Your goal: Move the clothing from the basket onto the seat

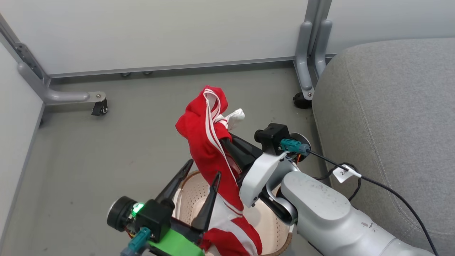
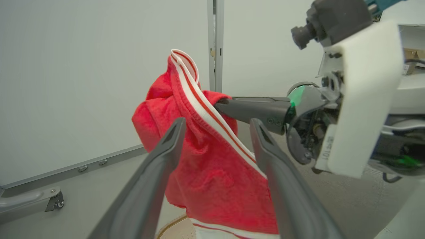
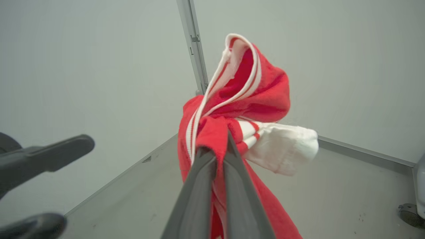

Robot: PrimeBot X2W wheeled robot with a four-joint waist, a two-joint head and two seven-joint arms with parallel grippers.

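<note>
Grey floor point(image 1: 106, 149) and pale wall panels point(image 1: 160, 32) are forming the backdrop. The right gripper point(image 3: 219, 149) is clamping its fingers tight on a bunched fold of the red jersey point(image 1: 202, 131). A striped collar loop is standing up above its fingertips and the white sleeve point(image 3: 285, 146) is sticking out just beside them. Below the fingers the cloth is hanging in a long tail that is reaching down into the basket point(image 1: 193, 199), which is sitting directly under the wrist. Whether the red-and-white folds at the bottom are the same garment or a second one, I cannot tell.

The left gripper point(image 1: 203, 169) is hovering with its fingers spread wide and gripping nothing, the hanging cloth passing just beside its tips.

The seat point(image 1: 391, 106) is lying off to the outer side of the right wrist, well apart from the fingertips. As I judge it, the lift is only partly done. Doing it well likely means raising the gripper until the tail is clearing the basket rim before swinging toward the cushion, so the basket is not being dragged. The free left fingers could be pinching the tail lower down to shorten the drape.
</note>
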